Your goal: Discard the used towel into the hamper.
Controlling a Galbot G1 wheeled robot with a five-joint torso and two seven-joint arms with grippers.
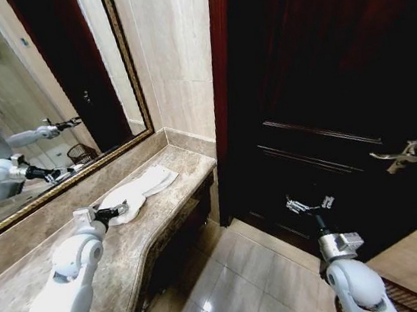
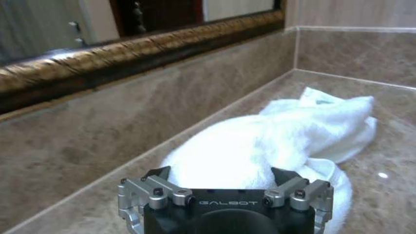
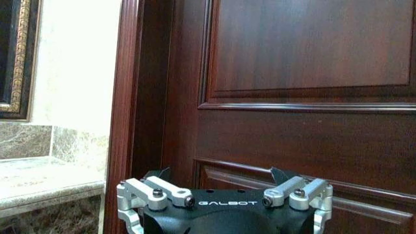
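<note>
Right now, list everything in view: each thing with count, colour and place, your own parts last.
towel: one, white, crumpled on the countertop by the mirror, just ahead of the left gripper.
countertop: one, brown-grey marble, running along the wall to the robot's left.
mirror: one, gold-framed, on the wall above the countertop; a dark basket shows as a reflection in it.
door: one, dark reddish wood, panelled, ahead and to the right.
door handle: one, metal lever, on the door's right side.
floor: beige glossy tiles, below the counter edge.
left gripper: one, black and silver, over the countertop at the towel's near end.
right gripper: one, black and silver, held in the air in front of the door.
</note>
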